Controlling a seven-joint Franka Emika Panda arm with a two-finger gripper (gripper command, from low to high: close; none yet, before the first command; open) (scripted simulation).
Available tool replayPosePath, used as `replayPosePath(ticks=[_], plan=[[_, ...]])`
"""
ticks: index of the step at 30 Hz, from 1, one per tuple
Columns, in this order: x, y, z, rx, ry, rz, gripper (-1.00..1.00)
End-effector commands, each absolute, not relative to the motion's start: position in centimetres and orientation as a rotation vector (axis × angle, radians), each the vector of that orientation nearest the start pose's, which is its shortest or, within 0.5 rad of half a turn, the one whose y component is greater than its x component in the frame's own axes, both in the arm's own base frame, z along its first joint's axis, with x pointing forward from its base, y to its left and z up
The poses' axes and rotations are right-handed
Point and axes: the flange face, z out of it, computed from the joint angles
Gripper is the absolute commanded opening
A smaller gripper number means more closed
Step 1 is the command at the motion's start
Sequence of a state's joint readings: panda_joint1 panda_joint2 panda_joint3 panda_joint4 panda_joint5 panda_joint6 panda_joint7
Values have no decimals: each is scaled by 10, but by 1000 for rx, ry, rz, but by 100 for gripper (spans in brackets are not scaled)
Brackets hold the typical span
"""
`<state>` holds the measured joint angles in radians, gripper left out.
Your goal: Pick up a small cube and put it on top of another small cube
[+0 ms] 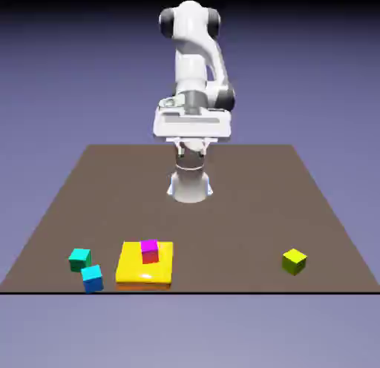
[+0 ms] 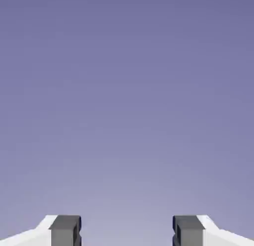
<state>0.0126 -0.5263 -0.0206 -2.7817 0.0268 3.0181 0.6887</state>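
A flat brown table [image 1: 297,188] is set before a plain blue-violet backdrop [image 1: 67,62], darker toward the top. Only the same unbroken violet is seen in the hand view.
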Motion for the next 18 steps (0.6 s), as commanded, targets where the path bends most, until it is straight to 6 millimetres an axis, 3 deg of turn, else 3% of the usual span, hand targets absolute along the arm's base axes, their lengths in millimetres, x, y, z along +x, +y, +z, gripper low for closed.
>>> replayPosePath(ticks=[1,10,18], plan=[[408,-14,447,-2540,953,-973,0],[471,-97,379,-2735,933,-681,0],[501,-176,303,-2864,852,-436,0]])
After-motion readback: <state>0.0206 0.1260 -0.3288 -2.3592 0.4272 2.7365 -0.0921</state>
